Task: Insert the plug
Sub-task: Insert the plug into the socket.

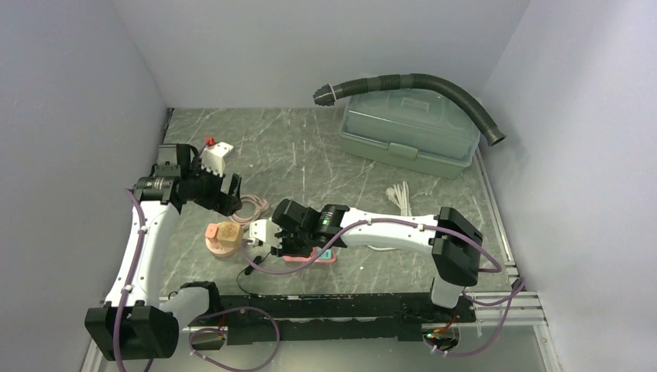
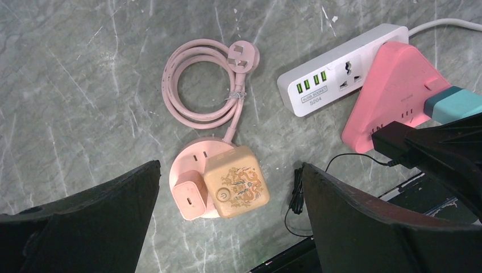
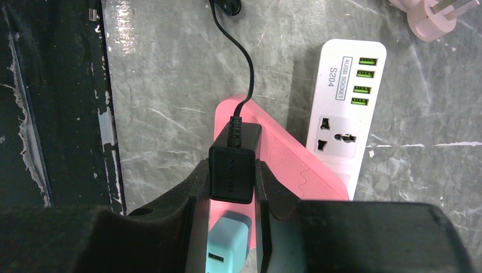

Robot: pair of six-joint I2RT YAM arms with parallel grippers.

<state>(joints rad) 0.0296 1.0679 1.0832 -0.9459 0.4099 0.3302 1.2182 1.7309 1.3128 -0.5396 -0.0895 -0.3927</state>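
My right gripper (image 3: 230,177) is shut on a black plug adapter (image 3: 230,169) with a thin black cord. It holds the adapter over a pink triangular power strip (image 3: 284,162), just ahead of a teal charger (image 3: 227,239) standing in that strip. A white power strip (image 3: 344,114) with USB ports and one universal socket lies beside it. In the top view the right gripper (image 1: 280,231) is at table centre-left. My left gripper (image 2: 230,168) is open and empty above a round pink socket (image 2: 196,154), which holds a tan dragon cube (image 2: 236,182) and a pink charger (image 2: 187,196).
A coiled pink cord (image 2: 199,85) with its plug lies beyond the round socket. A green lidded box (image 1: 407,132) with a black hose (image 1: 418,81) stands at the back right. A white cable bundle (image 1: 400,194) lies mid-right.
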